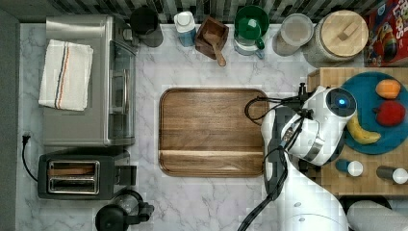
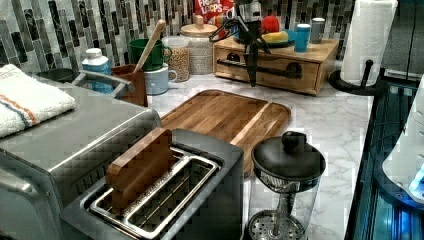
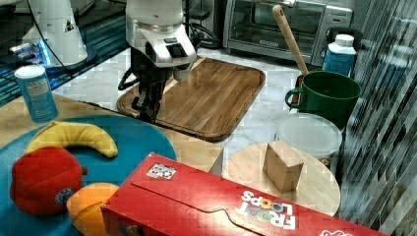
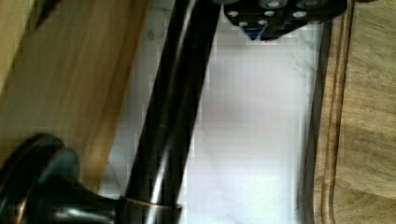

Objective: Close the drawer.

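Top view: the arm covers the drawer front beside the walnut tray (image 1: 213, 131).

Left view: the hand (image 2: 251, 75) hangs at the drawer (image 2: 267, 67), which looks nearly shut.

Wrist view: the handle bar (image 4: 170, 116) sits close. Whether the hand is open cannot be told; it could slip off the bar.

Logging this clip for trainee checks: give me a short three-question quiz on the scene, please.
1. True or false: nothing lies on the tray.
2. What lies on the blue plate? A) a banana B) a spoon C) a towel
3. Fill in: in the left view, the end effector hangs in front of the drawer's dark ____.

Key: 1 true; 2 A; 3 handle.
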